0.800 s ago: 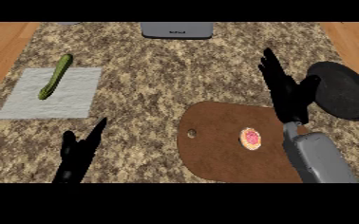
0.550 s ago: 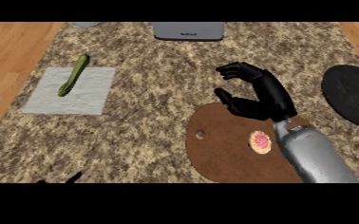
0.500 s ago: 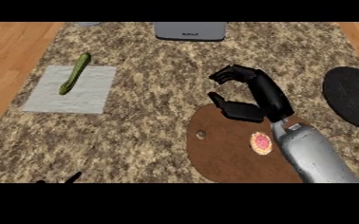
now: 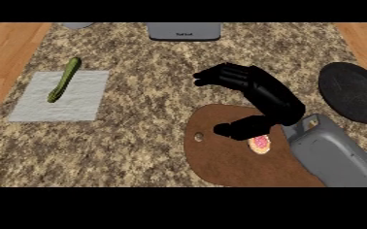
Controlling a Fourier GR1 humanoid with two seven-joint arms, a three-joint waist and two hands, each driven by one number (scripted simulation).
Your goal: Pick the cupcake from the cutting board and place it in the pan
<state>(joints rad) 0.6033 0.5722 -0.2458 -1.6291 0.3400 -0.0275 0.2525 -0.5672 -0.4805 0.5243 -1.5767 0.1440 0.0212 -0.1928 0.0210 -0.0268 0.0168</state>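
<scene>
I have the right hand [image 4: 265,94] over the far edge of the brown cutting board [image 4: 222,157], its fingers [image 4: 215,76] open and holding nothing, thumb [image 4: 240,126] reaching down toward the board. The cupcake [image 4: 260,144] sits on the board just beside the thumb; I cannot tell whether they touch. The dark pan [image 4: 344,92] lies at the right edge of the speckled worktop [image 4: 143,121], well apart from the cupcake. At the far left a green cucumber [image 4: 64,79] lies across the top edge of a grey cloth [image 4: 68,99]. A grey appliance [image 4: 184,30] sits at the far edge. My left hand is out of sight.
</scene>
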